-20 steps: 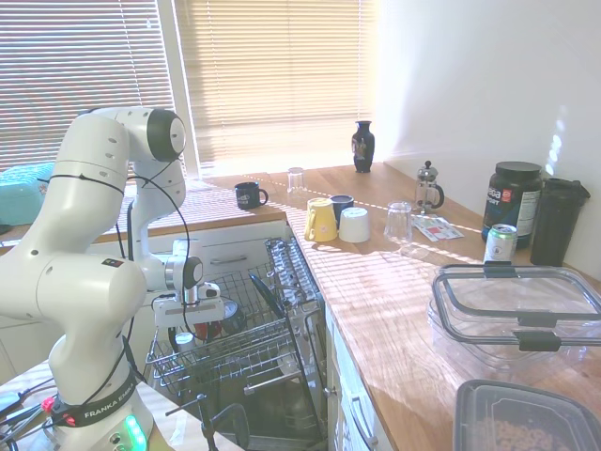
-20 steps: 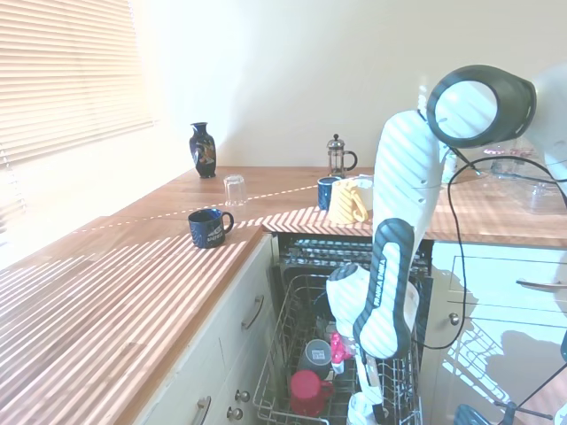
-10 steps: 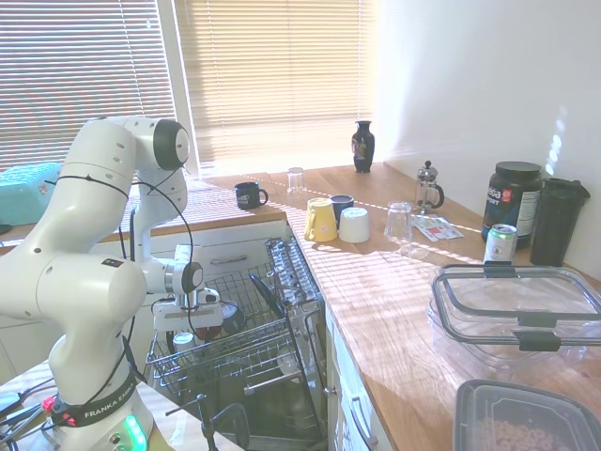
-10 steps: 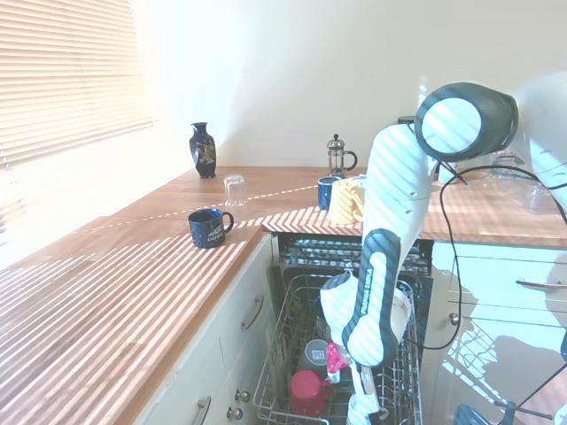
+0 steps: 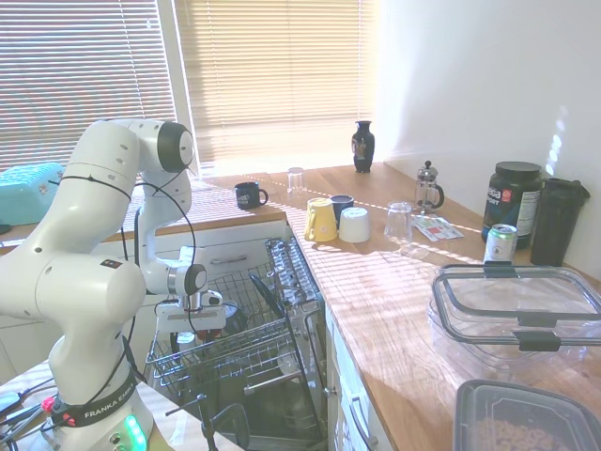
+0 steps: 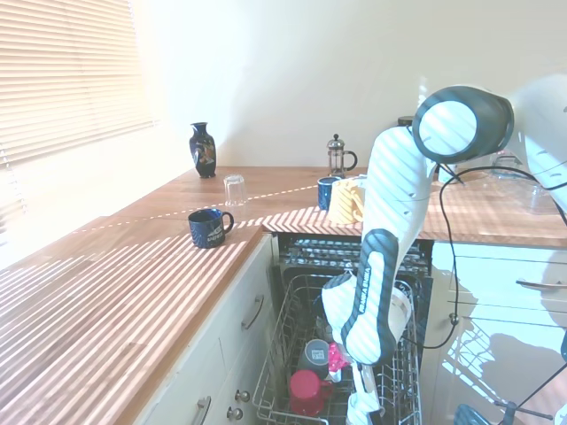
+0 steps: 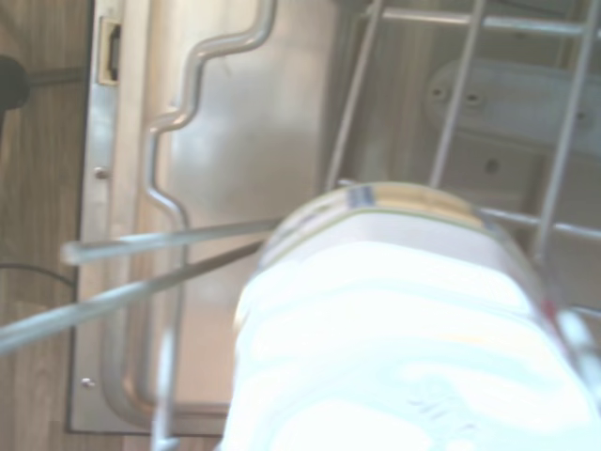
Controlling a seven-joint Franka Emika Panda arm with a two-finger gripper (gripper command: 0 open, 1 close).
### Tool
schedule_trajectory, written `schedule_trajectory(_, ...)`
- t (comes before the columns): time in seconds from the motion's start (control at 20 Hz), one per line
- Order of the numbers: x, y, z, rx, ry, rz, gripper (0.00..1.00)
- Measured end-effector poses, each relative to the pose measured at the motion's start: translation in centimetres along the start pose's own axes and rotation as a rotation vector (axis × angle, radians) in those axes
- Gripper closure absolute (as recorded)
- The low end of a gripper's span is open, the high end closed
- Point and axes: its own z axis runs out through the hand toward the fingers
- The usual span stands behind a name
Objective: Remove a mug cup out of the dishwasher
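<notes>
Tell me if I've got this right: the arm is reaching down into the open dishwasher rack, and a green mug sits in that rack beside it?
Not quite. The mug in the dishwasher rack beside the arm is red, not green, as the second exterior view shows. The rest holds: the arm does reach down into the open rack.
</notes>
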Motion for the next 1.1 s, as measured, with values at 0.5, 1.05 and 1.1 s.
schedule_trajectory(0.5,-0.3,-0.2,0.4,0.012,-0.022,0.001,1.00)
schedule_trajectory(1.05,-0.8,-0.4,1.6,0.021,-0.026,0.025,1.00)
schedule_trajectory(1.1,-0.7,-0.4,1.5,0.023,-0.025,0.029,1.00)
